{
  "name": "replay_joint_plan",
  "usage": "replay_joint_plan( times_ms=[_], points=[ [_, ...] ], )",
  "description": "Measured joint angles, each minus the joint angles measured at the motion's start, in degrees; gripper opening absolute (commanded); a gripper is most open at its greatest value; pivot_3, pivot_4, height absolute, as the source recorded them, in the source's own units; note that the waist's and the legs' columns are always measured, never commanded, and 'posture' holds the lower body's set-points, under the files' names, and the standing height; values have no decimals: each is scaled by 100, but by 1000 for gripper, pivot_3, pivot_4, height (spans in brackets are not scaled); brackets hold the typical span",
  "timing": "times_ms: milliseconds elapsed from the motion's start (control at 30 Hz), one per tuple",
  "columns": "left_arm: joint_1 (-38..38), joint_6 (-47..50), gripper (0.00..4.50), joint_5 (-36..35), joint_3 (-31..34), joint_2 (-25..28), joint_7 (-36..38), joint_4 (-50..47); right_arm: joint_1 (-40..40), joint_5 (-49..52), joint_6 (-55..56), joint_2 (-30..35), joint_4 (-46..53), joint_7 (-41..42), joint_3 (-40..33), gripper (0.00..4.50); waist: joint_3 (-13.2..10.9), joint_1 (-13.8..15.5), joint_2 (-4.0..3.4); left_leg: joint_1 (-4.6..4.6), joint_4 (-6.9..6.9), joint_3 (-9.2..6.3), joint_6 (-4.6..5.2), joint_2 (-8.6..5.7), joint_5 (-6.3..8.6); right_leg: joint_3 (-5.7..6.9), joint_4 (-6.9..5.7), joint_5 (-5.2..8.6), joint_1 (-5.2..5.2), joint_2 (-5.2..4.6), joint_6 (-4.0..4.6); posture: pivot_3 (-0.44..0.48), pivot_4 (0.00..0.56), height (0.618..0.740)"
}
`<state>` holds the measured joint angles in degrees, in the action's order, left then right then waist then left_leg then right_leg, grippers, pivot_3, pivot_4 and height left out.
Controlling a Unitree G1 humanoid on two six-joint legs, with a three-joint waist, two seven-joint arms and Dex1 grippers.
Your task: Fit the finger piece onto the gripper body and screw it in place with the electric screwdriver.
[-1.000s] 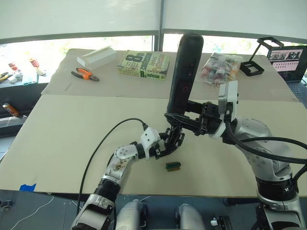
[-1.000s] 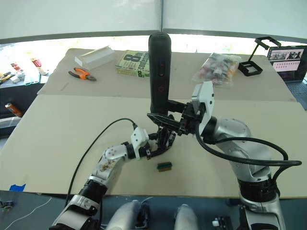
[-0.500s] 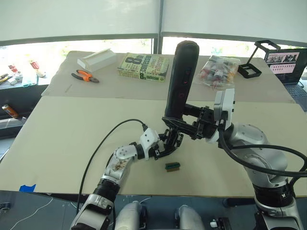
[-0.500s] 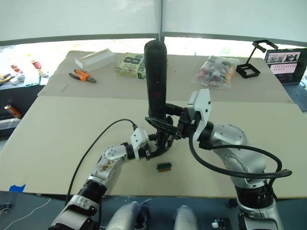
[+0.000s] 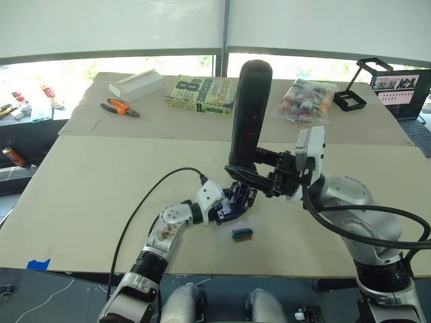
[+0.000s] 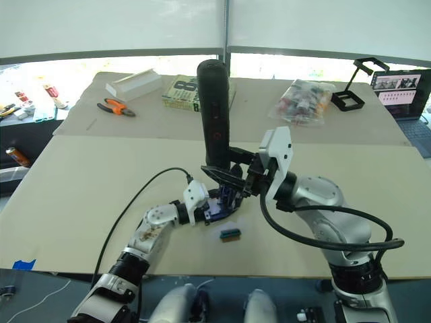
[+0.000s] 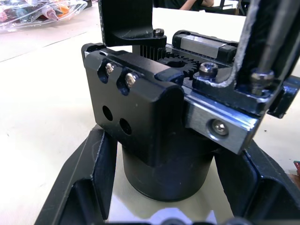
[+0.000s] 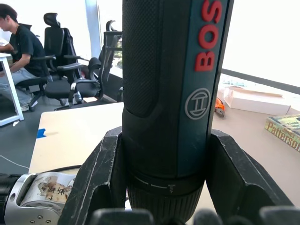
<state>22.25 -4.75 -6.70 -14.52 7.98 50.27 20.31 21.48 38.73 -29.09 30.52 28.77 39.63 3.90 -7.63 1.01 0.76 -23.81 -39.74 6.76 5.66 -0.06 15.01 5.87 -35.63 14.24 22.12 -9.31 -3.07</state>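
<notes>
Keep the left hand (image 5: pixel 232 205) clamped on the body (image 7: pixel 154 136) at centre frame, hold the screwdriver (image 5: pixel 246 114) upright in the closed right hand (image 5: pixel 259 180), seat the bit squarely.

The electric screwdriver (image 5: pixel 248 114) bit seems hidden behind the gripper body (image 5: pixel 237 199).

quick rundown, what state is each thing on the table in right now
electric screwdriver: upright, bit end down, clamped in right gripper
gripper body: held between the fingers of left gripper, under the screwdriver
green block: loose on table, beside the left gripper
book: closed, lying flat
orange-handled pliers: lying flat, untouched
</notes>
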Motion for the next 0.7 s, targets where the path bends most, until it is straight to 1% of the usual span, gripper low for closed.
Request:
replay_joint_plan(
  times_ms=[200,700],
  points=[
    [-1,12,2508,2,-17,8,-1,0,13,-205,106,42,78,98,173,1923,32,1,0,0,3,0,2,1,2,9,10,0,-3,0,0,0,150,740],
    [0,11,2508,0,-23,14,0,0,37,-219,105,23,24,96,175,1923,33,2,-1,0,5,-2,4,1,5,13,24,0,-7,-10,0,0,150,740]
  ],
)
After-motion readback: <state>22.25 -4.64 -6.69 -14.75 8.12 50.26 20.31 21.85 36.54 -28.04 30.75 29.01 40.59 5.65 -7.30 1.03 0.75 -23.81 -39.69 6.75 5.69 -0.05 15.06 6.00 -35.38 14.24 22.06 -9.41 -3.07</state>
